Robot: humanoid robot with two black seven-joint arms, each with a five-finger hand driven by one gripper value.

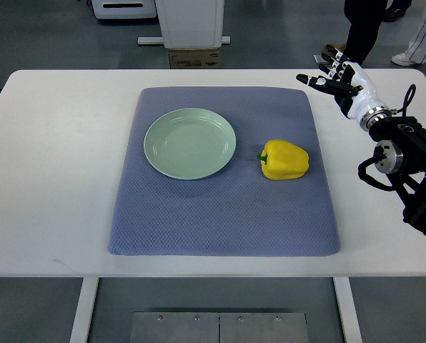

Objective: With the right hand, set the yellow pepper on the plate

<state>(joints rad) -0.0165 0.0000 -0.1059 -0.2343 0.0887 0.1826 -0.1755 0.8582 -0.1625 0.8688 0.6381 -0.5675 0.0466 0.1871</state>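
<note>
Overhead, label by label:

Right hand (339,76): white and black, up at 2 o'clock of the table (56,179), over its far right corner; fingers (314,81) spread and stretched toward 9 to 10 o'clock, gripping nothing; palm turned partly down, clear of the mat.

Right arm (406,157): enters from the right edge at 3 o'clock, runs up toward 11 o'clock; silver wrist ring behind the hand, black joint housings and looped cables further back, hanging over the table's right margin.

Left hand: out of view.

Yellow pepper (285,160): on its side on the mat, right of centre, green stem pointing to 9 o'clock toward the plate; well apart from the right hand, at about 7 o'clock from it.

Plate (159,139): pale green, round, flat on the mat, left of centre toward 10 o'clock; nothing on it; near the pepper but not touching, a strip of mat between.

Mat (220,221): blue-grey, textured, spread over the middle of the white table.

Background: cardboard box (194,58) and white stand (190,21) at 12 o'clock past the far edge; a person's legs and shoes (406,57) at 1 to 2 o'clock on the floor.
</note>
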